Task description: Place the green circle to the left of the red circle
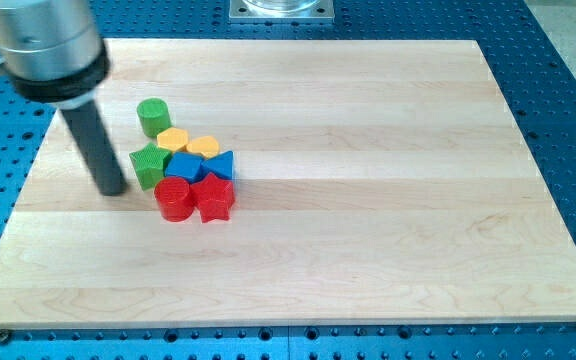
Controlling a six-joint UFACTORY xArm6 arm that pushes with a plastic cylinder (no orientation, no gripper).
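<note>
The green circle (153, 116) stands at the upper left of a tight cluster of blocks on the wooden board (368, 180). The red circle (174, 198) sits at the cluster's lower left, below a green star (149, 166). My tip (112, 189) rests on the board just to the left of the green star and the red circle, below and left of the green circle. It touches no block that I can make out.
The cluster also holds a yellow block (173, 139), a yellow heart (203, 147), a blue block (185, 166), a blue triangle (221, 165) and a red star (214, 197). The board's left edge (18, 190) is near my tip.
</note>
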